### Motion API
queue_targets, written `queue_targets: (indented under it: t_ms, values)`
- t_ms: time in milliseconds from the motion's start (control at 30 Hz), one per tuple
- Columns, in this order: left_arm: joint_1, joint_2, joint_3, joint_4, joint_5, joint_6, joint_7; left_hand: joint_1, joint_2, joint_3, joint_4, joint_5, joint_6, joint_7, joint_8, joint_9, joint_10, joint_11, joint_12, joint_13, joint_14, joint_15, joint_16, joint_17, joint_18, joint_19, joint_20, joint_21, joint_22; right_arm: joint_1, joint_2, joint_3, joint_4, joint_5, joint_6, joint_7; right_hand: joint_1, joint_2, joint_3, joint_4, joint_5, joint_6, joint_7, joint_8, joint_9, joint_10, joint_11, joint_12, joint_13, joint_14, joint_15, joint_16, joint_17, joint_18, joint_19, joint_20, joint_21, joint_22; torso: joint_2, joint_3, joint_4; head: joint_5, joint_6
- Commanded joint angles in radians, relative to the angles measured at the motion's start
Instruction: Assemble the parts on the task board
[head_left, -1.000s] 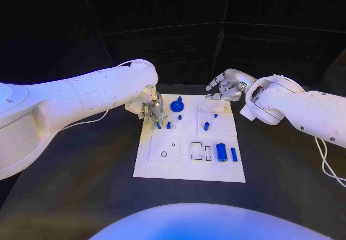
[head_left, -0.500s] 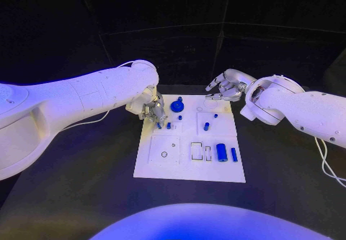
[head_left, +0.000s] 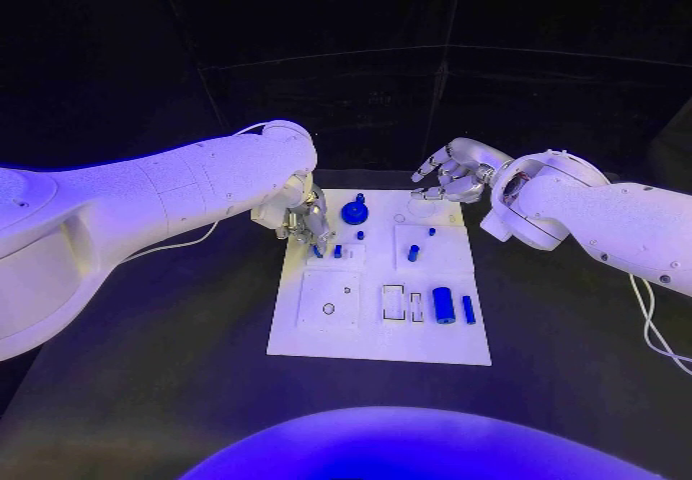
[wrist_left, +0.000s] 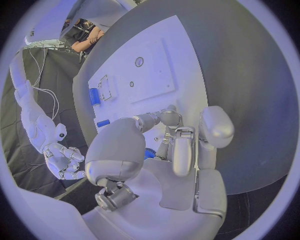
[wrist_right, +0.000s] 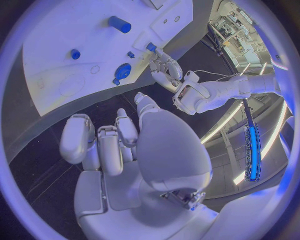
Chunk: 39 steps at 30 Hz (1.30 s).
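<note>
While both hands (head_left: 307, 222) hold position, nothing moved

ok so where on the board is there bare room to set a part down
The near strip of the task board, below the blue cylinder, is bare, as is the square around the small hole. It is crowded at the far left, where the left hand hangs by the round blue part.
</note>
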<state>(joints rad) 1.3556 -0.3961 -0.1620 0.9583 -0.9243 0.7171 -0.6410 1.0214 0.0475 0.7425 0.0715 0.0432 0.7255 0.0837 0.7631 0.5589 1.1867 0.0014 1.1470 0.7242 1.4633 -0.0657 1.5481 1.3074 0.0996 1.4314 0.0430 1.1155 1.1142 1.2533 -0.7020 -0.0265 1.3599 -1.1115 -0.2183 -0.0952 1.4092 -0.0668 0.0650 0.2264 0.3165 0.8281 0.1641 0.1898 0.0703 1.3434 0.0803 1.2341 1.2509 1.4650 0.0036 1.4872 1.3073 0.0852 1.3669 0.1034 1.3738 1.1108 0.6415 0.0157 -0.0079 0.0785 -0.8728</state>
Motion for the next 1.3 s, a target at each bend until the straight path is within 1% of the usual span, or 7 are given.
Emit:
queue_targets:
  t_ms: [33, 133, 200, 567, 800, 1000, 1300]
  values:
    - [-0.002, -0.001, 0.000, -0.002, -0.001, 0.004, -0.020, 0.012, 0.002, 0.063, -0.060, 0.003, -0.001, -0.004, 0.005, 0.001, 0.002, -0.002, 0.004, -0.001, 0.090, -0.002, -0.002, 0.193, 0.008, 0.003, -0.006, 0.000, -0.001, 0.002, 0.002, 0.001, 0.001, -0.002, 0.005, 0.009, -0.004, 0.004, -0.005, 0.001, 0.003, 0.007, 0.000, 0.005, -0.002, 0.001, -0.007, 0.002, -0.001, 0.070, -0.008, -0.006, 0.102, 0.003, -0.005, -0.002, -0.006, -0.001, 0.000, 0.0003, -0.0001, -0.001, 0.000]
    - [-0.005, 0.000, 0.000, -0.003, -0.001, 0.001, -0.018, 0.012, 0.002, 0.063, -0.060, 0.003, -0.001, -0.004, 0.005, 0.002, 0.002, -0.002, 0.004, -0.002, 0.090, -0.002, -0.002, 0.192, 0.008, 0.003, -0.006, 0.000, -0.002, 0.002, 0.002, 0.001, 0.001, -0.002, 0.005, 0.010, -0.004, 0.004, -0.005, 0.001, 0.003, 0.007, 0.000, 0.005, -0.002, 0.001, -0.007, 0.002, -0.001, 0.070, -0.008, -0.006, 0.102, 0.003, -0.005, -0.002, -0.006, -0.001, 0.000, -0.0001, -0.0003, -0.001, 0.000]
    - [-0.006, 0.001, 0.000, -0.003, -0.001, 0.001, -0.016, 0.012, 0.002, 0.063, -0.060, 0.003, -0.001, -0.004, 0.006, 0.002, 0.002, -0.002, 0.004, -0.002, 0.090, -0.002, -0.002, 0.191, 0.008, 0.003, -0.006, -0.001, -0.002, 0.002, 0.002, 0.001, 0.001, -0.002, 0.005, 0.010, -0.004, 0.004, -0.005, 0.001, 0.003, 0.007, 0.000, 0.005, -0.002, 0.001, -0.007, 0.002, -0.001, 0.070, -0.008, -0.006, 0.102, 0.003, -0.005, -0.002, -0.006, -0.001, 0.000, 0.0008, 0.0000, -0.001, 0.000]
    - [-0.013, 0.010, 0.000, -0.009, -0.001, -0.003, -0.015, 0.012, 0.002, 0.064, -0.060, 0.003, -0.001, -0.004, 0.006, 0.002, 0.002, -0.002, 0.003, -0.003, 0.090, -0.002, -0.002, 0.192, 0.008, 0.003, -0.006, 0.001, -0.001, 0.002, 0.002, 0.001, 0.000, -0.002, 0.005, 0.010, -0.004, 0.004, -0.005, 0.001, 0.003, 0.007, 0.000, 0.005, -0.002, 0.001, -0.007, 0.002, -0.001, 0.070, -0.008, -0.006, 0.102, 0.003, -0.005, -0.002, -0.006, -0.001, 0.000, 0.0003, -0.0004, -0.001, 0.000]
    - [-0.017, 0.014, 0.000, -0.014, -0.001, 0.002, -0.020, 0.013, 0.002, 0.064, -0.061, 0.003, -0.001, -0.004, 0.007, 0.003, 0.002, -0.002, 0.003, -0.003, 0.090, -0.002, -0.002, 0.193, 0.008, 0.003, -0.006, 0.000, -0.001, 0.002, 0.002, 0.001, 0.000, -0.002, 0.005, 0.010, -0.004, 0.004, -0.005, 0.001, 0.003, 0.007, 0.000, 0.005, -0.002, 0.001, -0.007, 0.002, -0.001, 0.070, -0.008, -0.006, 0.102, 0.003, -0.005, -0.002, -0.006, -0.001, 0.000, 0.0010, -0.0001, -0.002, 0.000]
    - [-0.018, 0.016, 0.000, -0.015, 0.019, -0.002, -0.031, 0.013, 0.001, 0.065, -0.063, 0.003, -0.001, -0.005, 0.009, 0.005, 0.001, -0.002, 0.003, -0.002, 0.091, -0.003, -0.001, 0.195, 0.008, 0.003, -0.006, 0.000, -0.002, 0.002, 0.003, 0.001, 0.000, -0.002, 0.006, 0.010, -0.004, 0.005, -0.006, 0.001, 0.003, 0.007, 0.000, 0.005, -0.002, 0.001, -0.007, 0.002, -0.001, 0.070, -0.008, -0.006, 0.102, 0.003, -0.006, -0.003, -0.007, -0.002, 0.000, 0.0003, 0.0002, -0.003, 0.000]
    - [-0.019, 0.017, 0.000, -0.018, 0.047, -0.014, -0.043, -0.033, -0.001, 0.050, -0.033, 0.003, 0.022, -0.015, 0.029, 0.018, 0.007, -0.009, 0.009, 0.005, 0.092, -0.008, 0.001, 0.201, 0.007, 0.007, -0.010, 0.000, 0.001, 0.002, 0.003, 0.001, -0.001, -0.002, 0.006, 0.010, -0.004, 0.005, -0.006, 0.001, 0.003, 0.007, 0.000, 0.005, -0.002, 0.001, -0.007, 0.002, -0.001, 0.070, -0.008, -0.006, 0.102, 0.003, -0.006, -0.003, -0.007, -0.002, 0.000, 0.0009, -0.0003, -0.004, 0.000]
